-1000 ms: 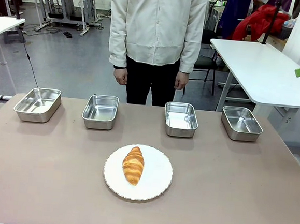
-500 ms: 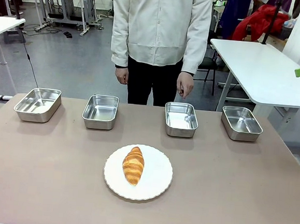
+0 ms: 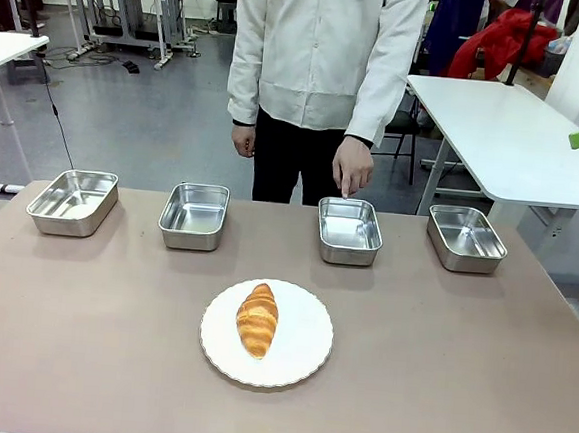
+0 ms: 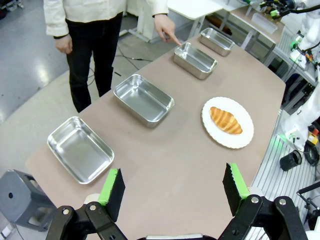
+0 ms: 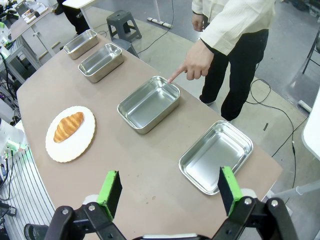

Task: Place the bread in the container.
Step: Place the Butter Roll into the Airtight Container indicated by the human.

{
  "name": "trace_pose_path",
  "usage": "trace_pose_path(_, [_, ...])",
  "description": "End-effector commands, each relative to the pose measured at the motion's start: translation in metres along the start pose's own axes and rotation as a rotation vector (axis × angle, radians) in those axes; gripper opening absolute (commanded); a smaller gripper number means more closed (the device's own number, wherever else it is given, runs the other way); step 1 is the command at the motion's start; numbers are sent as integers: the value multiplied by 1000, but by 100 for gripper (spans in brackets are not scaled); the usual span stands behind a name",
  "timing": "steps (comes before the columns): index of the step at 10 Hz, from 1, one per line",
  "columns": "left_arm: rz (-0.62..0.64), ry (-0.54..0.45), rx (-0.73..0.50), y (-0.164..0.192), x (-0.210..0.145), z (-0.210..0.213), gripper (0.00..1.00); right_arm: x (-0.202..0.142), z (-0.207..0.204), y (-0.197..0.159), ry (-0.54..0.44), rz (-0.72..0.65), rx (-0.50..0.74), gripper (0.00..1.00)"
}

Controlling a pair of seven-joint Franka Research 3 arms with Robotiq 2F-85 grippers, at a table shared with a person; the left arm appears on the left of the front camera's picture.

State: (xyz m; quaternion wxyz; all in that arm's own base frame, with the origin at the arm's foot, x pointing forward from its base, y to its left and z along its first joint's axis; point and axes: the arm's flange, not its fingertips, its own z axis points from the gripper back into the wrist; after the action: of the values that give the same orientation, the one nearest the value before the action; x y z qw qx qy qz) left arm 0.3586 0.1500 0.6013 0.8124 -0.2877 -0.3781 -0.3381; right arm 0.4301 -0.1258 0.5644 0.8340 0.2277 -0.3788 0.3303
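Front: I see the croissant (image 3: 257, 318) lying on the white plate (image 3: 303, 363), mid-worktop (image 3: 111, 313); a person's hand (image 3: 353, 167) points a finger down at the third steel pan (image 3: 350, 230) from the left. Left wrist: my left pincer (image 4: 173, 185) hangs spread, empty. Right wrist: my right pincer (image 5: 169, 186) is likewise spread.

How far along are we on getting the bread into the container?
Done: nothing; the bread lies ungrasped on the white plate. In hand: the person's hand points at the container, third of four pans from the robot's left. The left end effector and right end effector are open and empty, well off the bread. Left: grasp the bread, carry it over, release it in that container.
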Motion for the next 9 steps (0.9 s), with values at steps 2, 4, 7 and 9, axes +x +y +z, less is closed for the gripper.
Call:
trace_pose_path(2, [-15,-10,-7,-2,1,1,100,1,-1,0,-18,7,6,100])
trace_pose_path(4, [-15,-10,-7,-2,1,1,100,1,-1,0,-18,7,6,100])
trace_pose_path(7, [-15,-10,-7,-2,1,1,100,1,-1,0,-18,7,6,100])
trace_pose_path(9, [-15,-10,-7,-2,1,1,100,1,-1,0,-18,7,6,100])
